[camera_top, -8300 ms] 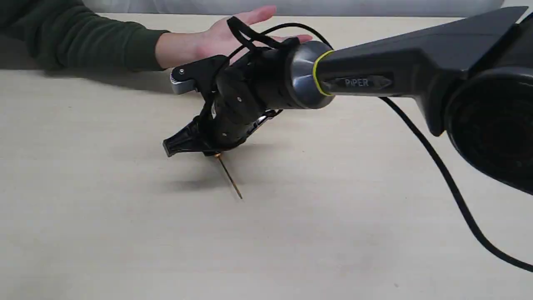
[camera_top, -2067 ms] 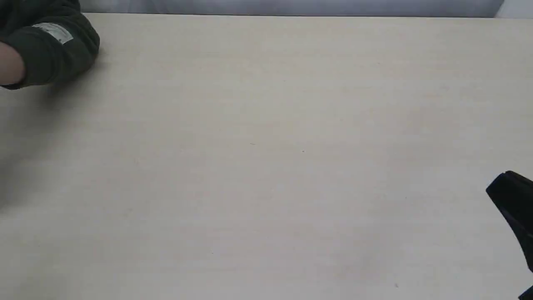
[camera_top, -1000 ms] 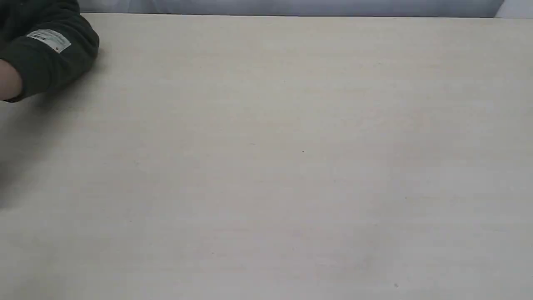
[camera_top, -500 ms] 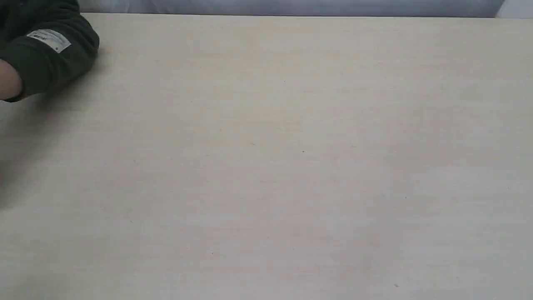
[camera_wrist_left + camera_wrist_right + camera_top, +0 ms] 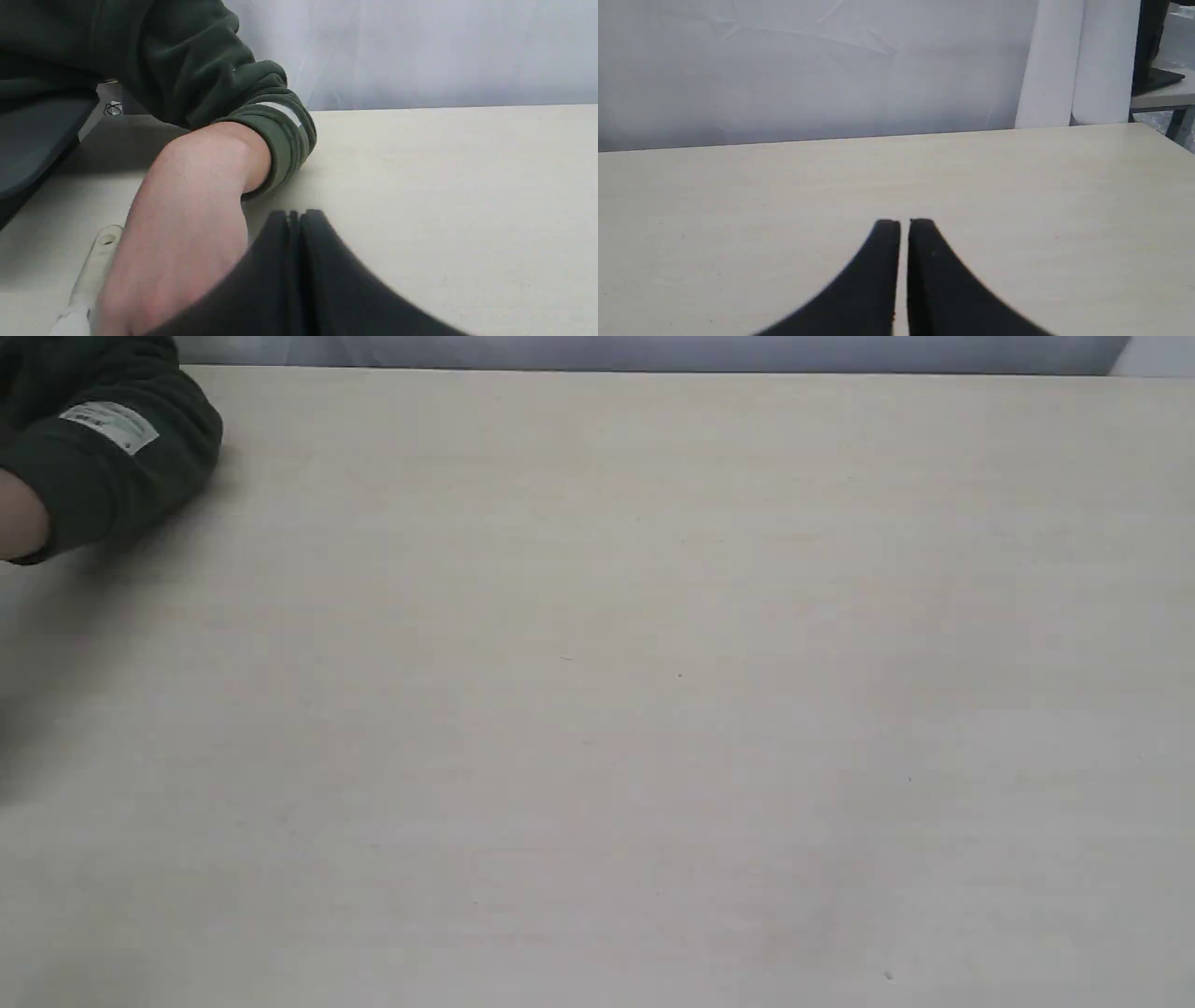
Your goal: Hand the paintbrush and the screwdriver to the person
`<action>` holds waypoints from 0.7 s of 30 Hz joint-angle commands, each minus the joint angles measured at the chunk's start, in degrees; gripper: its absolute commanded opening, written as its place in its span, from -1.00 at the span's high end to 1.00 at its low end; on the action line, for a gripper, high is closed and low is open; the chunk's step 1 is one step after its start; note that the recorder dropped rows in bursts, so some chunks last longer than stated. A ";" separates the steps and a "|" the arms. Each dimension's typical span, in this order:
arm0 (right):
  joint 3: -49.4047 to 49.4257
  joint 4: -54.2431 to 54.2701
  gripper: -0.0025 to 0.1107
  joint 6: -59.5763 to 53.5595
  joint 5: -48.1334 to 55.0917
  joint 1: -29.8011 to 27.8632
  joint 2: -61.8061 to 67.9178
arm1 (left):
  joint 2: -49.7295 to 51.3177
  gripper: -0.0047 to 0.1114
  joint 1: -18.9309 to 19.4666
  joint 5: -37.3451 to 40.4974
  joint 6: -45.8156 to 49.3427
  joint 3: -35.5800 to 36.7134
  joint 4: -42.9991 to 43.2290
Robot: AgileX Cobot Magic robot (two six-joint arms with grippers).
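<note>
A: Where's the brush?
B: Wide flat paintbrush w/ light wooden handle [image 5: 96, 254]: only the handle end w/ its hole shows. It's lying on the pale beige worktop [image 5: 653, 709] at the far left, just beside the person's bare wrist below a dark green sleeve [image 5: 196, 196]. Bristles are hidden.
A: Handling?
B: Prob. light, w/ a stiff handle and soft bristles. Take it mid-handle (ferrule likely slick).
A: Pincers?
B: The left black pincer [image 5: 295, 214] is pressed shut, empty, near that wrist. The right black pincer [image 5: 904, 223] is closed to a thin slit, empty, over bare worktop.
A: Screwdriver?
B: In no view.
A: Views differ?
B: Exterior shows just the sleeve w/ a small white label [image 5: 112, 425], no pincers or brush. Only the left wrist view shows the brush.
</note>
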 commanded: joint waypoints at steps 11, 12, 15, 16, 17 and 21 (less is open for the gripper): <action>0.16 15.78 0.88 -20.50 3.40 -0.27 -0.32 | -0.14 0.92 -0.37 -0.63 -0.12 0.12 -0.15; 0.16 17.52 0.88 -22.58 3.40 -0.27 -0.32 | -0.14 0.92 -0.37 -0.63 -0.12 0.12 -0.15; 0.16 20.86 0.88 -26.43 3.40 -0.27 -0.32 | -0.14 0.92 -0.37 -0.63 -0.12 0.12 -0.15; 0.16 20.86 0.88 -26.42 3.57 -0.27 -0.32 | -0.14 0.92 -0.37 -0.47 -0.12 0.12 -0.28; 0.16 20.86 0.88 -26.42 3.94 -0.27 -0.32 | -0.14 0.92 -0.37 -0.47 -0.12 0.12 -0.28; 0.16 21.00 0.88 -26.42 4.50 -0.27 -0.32 | -0.14 0.92 -0.37 -0.57 -0.12 0.12 -0.29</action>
